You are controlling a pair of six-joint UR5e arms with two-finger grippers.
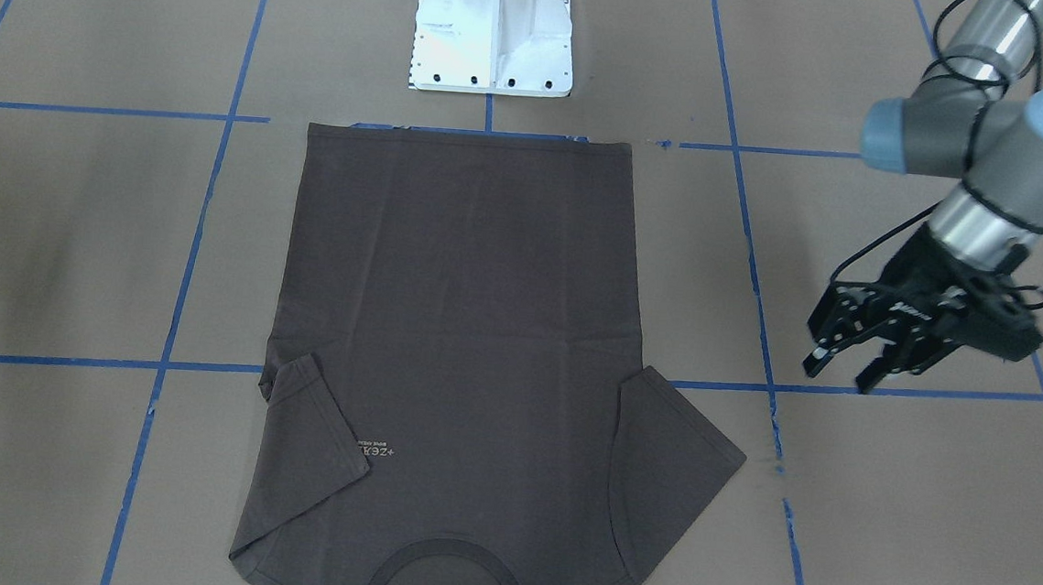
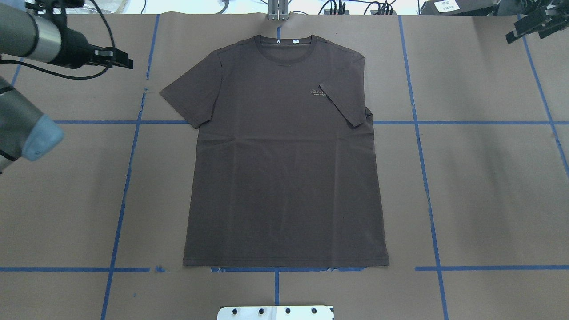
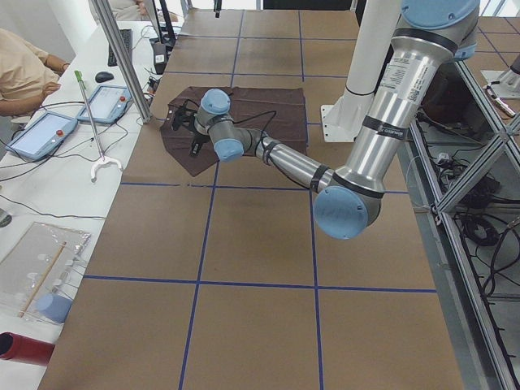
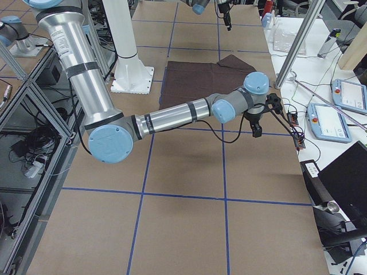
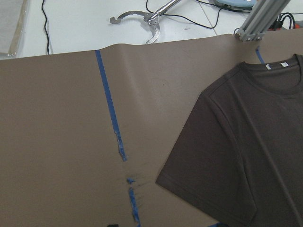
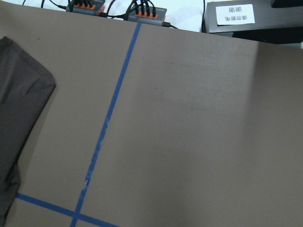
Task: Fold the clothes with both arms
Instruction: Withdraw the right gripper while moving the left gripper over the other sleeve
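Note:
The dark brown T-shirt (image 2: pixel 284 178) lies flat and face up on the brown table, collar (image 2: pixel 286 42) at the far edge and hem toward the robot base. The sleeve (image 2: pixel 344 104) on my right side is folded in over the chest, next to the pale lettering (image 2: pixel 318 92); the other sleeve (image 2: pixel 189 95) lies spread out. My left gripper (image 1: pixel 842 370) is open and empty, hovering off the shirt beyond the spread sleeve. The shirt also shows in the left wrist view (image 5: pixel 246 151). My right gripper (image 2: pixel 515 31) looks open and empty, at the far right table edge, well clear of the shirt (image 6: pixel 19 118).
The white bolted pedestal (image 1: pixel 494 34) stands just past the hem. Blue tape lines (image 2: pixel 418 122) cross the table. A side bench with tablets (image 3: pixel 106 101), cables and a seated person (image 3: pixel 24 69) runs along the far edge, with an aluminium post (image 3: pixel 122 57).

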